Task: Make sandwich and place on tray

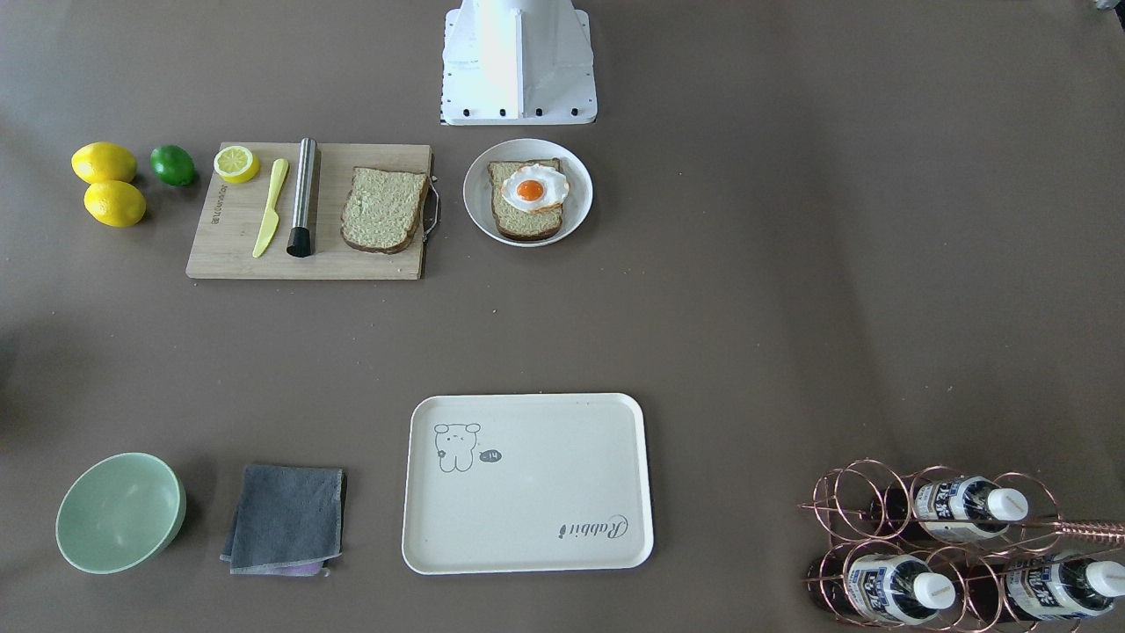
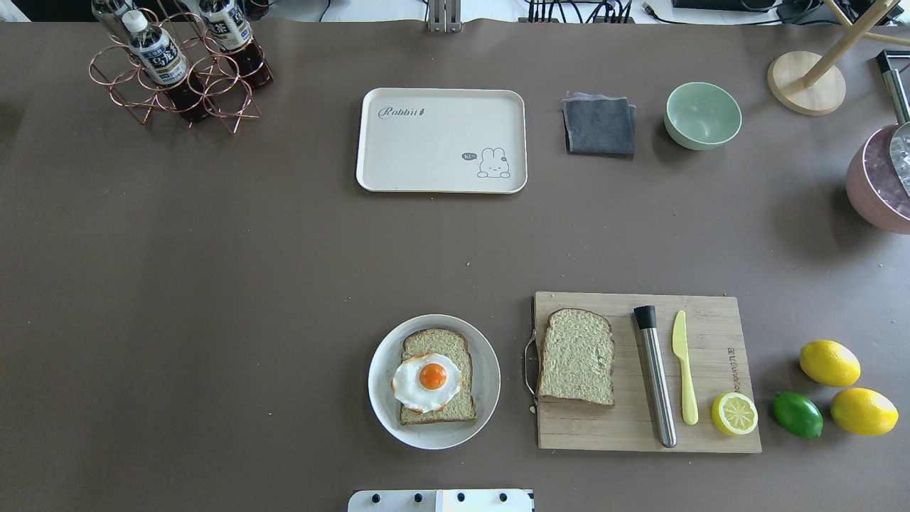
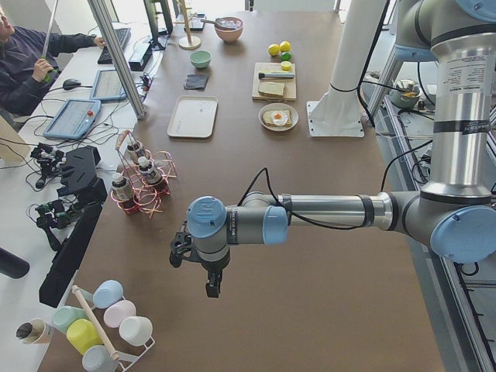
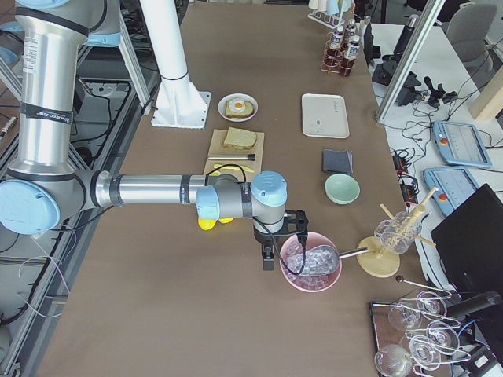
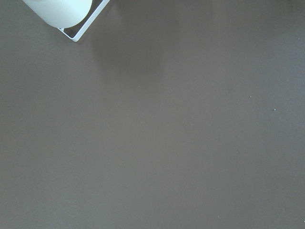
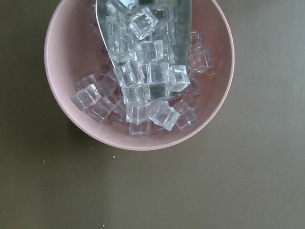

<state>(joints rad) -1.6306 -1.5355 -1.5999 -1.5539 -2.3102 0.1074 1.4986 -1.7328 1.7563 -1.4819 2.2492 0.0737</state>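
Note:
One bread slice lies on a round white plate with a fried egg on top. A second bread slice lies on the wooden cutting board. The cream tray lies bare at the far side. My left gripper hangs over bare table far off to the left. My right gripper hangs beside a pink ice bowl far off to the right. I cannot tell whether either is open or shut.
The board also holds a steel rod, a yellow knife and a lemon half. Lemons and a lime lie beside it. A grey cloth, green bowl and bottle rack stand along the far edge.

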